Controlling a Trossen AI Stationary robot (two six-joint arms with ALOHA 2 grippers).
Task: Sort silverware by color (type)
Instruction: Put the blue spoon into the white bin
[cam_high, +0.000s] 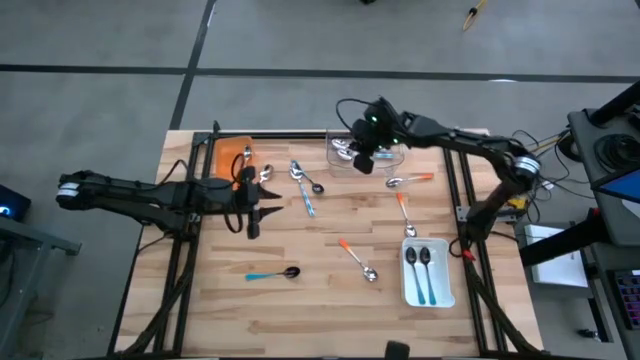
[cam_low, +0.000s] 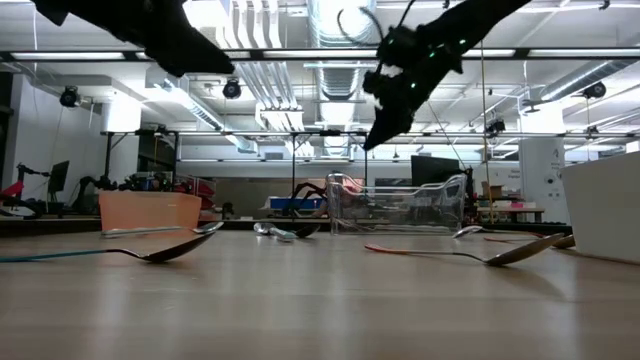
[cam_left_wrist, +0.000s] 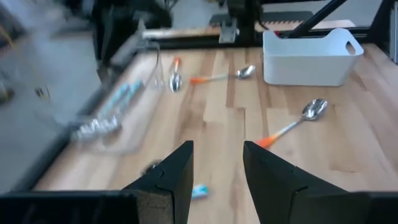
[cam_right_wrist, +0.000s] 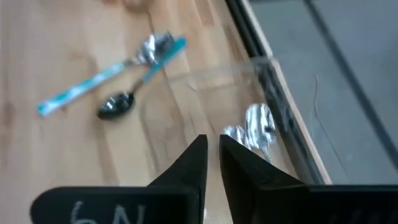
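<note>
High view: spoons lie scattered over the wooden table (cam_high: 330, 290). Two teal-handled spoons (cam_high: 424, 270) lie in the white tray (cam_high: 445, 298) near the right front corner. Teal-handled silver spoons (cam_high: 345, 150) sit in the clear tray (cam_high: 398, 158) at the far edge, seen up close in the right wrist view. One spoon (cam_high: 245, 162) rests in the orange tray (cam_high: 226, 152) at far left. Loose on the wood: a teal spoon (cam_high: 272, 274) at front left, two orange spoons (cam_high: 357, 259) mid-right, another orange-handled spoon (cam_high: 410, 180) just beside the clear tray, a crossed pair of spoons (cam_high: 303, 185) near centre.

Right gripper (cam_high: 365, 160) hangs above the clear tray; fingers nearly closed, only a narrow slit between them, nothing held. Left gripper (cam_high: 252, 212) hovers above the boards near the orange tray; fingers parted with a clear gap, empty.
</note>
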